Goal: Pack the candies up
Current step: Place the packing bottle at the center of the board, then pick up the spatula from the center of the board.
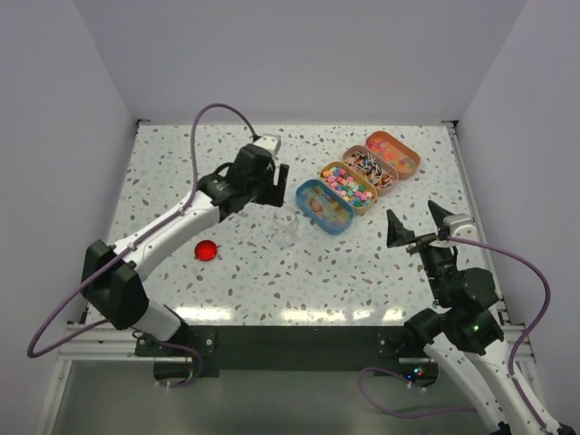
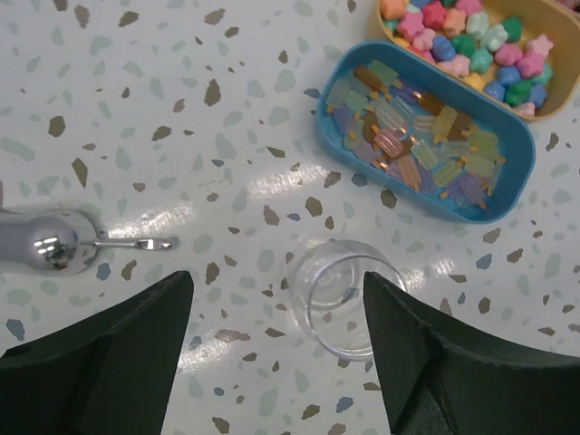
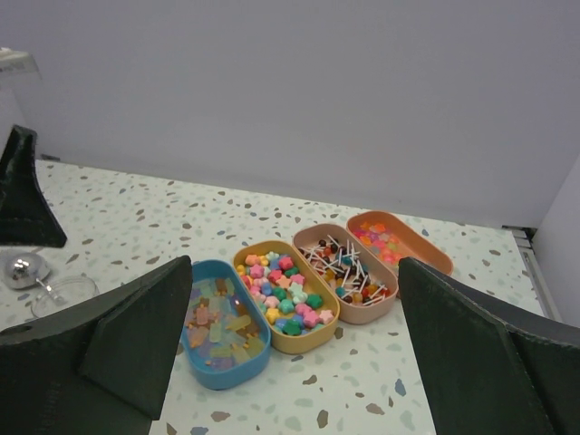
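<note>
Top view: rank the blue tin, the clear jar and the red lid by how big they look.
1. blue tin
2. clear jar
3. red lid, much smaller-looking than the jar

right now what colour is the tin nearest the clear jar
The tin is blue; the left wrist view shows it best, just beyond the clear jar.

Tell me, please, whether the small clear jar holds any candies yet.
Empty: the clear jar stands upright, and nothing coloured shows inside it.

Red lid [image 1: 206, 250], clear jar [image 2: 337, 297], silver scoop [image 2: 50, 243]
</note>
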You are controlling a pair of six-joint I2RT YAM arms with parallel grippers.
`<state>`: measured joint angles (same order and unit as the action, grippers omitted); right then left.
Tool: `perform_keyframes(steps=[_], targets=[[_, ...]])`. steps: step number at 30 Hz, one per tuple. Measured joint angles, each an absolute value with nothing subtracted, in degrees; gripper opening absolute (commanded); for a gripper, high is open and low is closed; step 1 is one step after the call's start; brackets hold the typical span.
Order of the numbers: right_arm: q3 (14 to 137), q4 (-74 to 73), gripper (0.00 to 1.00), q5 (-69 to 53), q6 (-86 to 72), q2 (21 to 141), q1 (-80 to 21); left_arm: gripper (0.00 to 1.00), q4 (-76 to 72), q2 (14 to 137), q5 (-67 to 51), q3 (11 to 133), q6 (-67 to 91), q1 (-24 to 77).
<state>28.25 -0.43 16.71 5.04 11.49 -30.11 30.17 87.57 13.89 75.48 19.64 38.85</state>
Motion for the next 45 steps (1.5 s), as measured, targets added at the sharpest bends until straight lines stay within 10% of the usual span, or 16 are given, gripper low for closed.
perform_keyframes(steps=[16, 45], targets=[[28.21, -0.43, 0.99, 16.12, 5.02, 11.49, -30.11, 0.78, 31.48, 85.89, 8.69, 66.04, 25.52, 9.39], [27.64, -0.40, 0.99, 15.73, 5.08, 8.84, -30.76, 0.46, 31.14, 107.13, 19.38, 71.16, 54.04, 18.46]])
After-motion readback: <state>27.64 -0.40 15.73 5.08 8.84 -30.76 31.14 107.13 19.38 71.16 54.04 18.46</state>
